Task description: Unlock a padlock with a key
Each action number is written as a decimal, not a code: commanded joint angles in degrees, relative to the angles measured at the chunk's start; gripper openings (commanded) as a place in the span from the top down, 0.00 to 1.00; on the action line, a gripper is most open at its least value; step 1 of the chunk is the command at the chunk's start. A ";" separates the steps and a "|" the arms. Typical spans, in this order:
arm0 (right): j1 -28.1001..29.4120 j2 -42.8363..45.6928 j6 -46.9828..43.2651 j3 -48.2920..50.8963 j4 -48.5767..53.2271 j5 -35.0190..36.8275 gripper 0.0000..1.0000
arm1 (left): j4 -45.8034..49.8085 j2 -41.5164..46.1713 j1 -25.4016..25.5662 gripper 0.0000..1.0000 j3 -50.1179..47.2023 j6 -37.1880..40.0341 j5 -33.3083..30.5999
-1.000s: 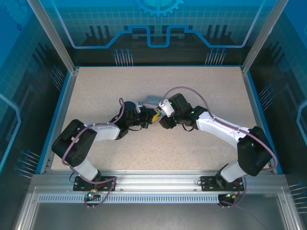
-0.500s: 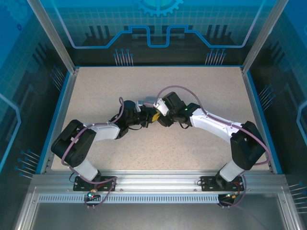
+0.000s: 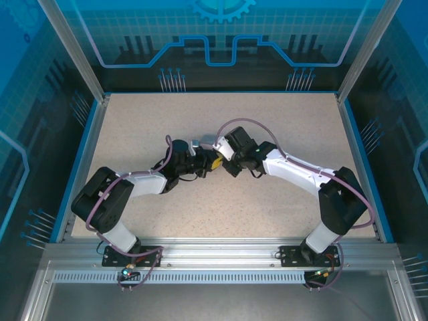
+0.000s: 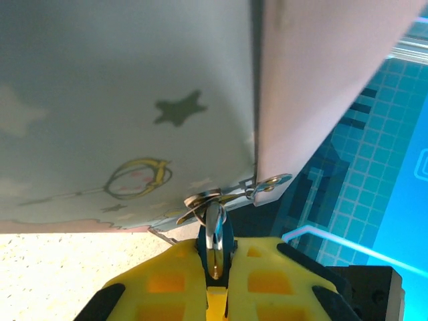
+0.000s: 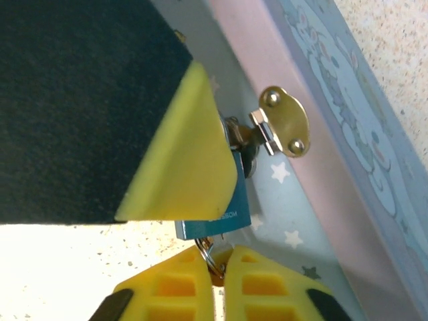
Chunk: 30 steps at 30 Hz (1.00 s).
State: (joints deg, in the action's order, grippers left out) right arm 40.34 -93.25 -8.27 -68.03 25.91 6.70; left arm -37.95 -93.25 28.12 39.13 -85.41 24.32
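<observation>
Right fingers (image 5: 267, 289) pinching key (image 5: 212, 258), padlock (image 5: 233, 204) crowding tin (image 5: 338, 221) edge

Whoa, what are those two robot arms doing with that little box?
They are working on the tiny blue padlock that hangs from the clasp of the pastel cartoon tin. The left hand is pinched shut on the padlock to hold it steady. The right hand is shut on a small metal piece under the lock, most likely the key. Whether the lock has opened is hidden.
</observation>
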 commanded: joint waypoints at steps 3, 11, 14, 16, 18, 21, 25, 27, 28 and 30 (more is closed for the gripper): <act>-0.75 -0.22 2.72 -1.61 -0.83 -10.24 1.00 | -2.03 0.70 -0.43 1.00 1.03 0.88 1.34; -5.27 -0.59 8.19 -0.44 -2.10 -25.39 1.00 | -2.17 0.31 -0.46 1.00 0.56 1.59 1.11; -6.41 0.17 9.36 0.69 -2.89 -27.25 0.76 | -2.39 0.17 -0.43 1.00 0.36 1.76 0.90; -7.21 1.45 10.18 1.94 -3.56 -28.11 0.59 | -2.36 0.07 -0.43 1.00 0.41 1.86 0.90; -7.93 2.89 10.91 3.31 -4.22 -28.88 0.54 | -2.47 -0.07 -0.43 1.00 0.24 1.84 0.91; -8.93 5.74 12.73 6.20 -5.99 -30.00 0.52 | -2.84 -0.18 -0.48 1.00 -0.02 1.84 0.90; -10.64 9.86 17.31 11.33 -10.80 -31.99 0.49 | -3.83 -0.39 -0.48 1.00 -0.45 1.60 0.89; -11.07 11.65 19.27 13.53 -13.46 -32.87 0.46 | -4.36 -0.44 -0.43 1.00 -0.85 1.51 0.90; -11.20 12.44 20.11 14.27 -14.06 -32.89 0.45 | -4.79 -0.53 -0.53 1.00 -1.07 1.43 0.97; -11.18 13.79 21.53 15.48 -14.84 -32.82 0.44 | -4.93 -0.61 -0.52 1.00 -1.42 1.60 1.04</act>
State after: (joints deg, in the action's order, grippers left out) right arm 29.58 -81.69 9.39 -54.11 15.07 -23.55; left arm -39.55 -93.38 27.97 38.70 -84.99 25.17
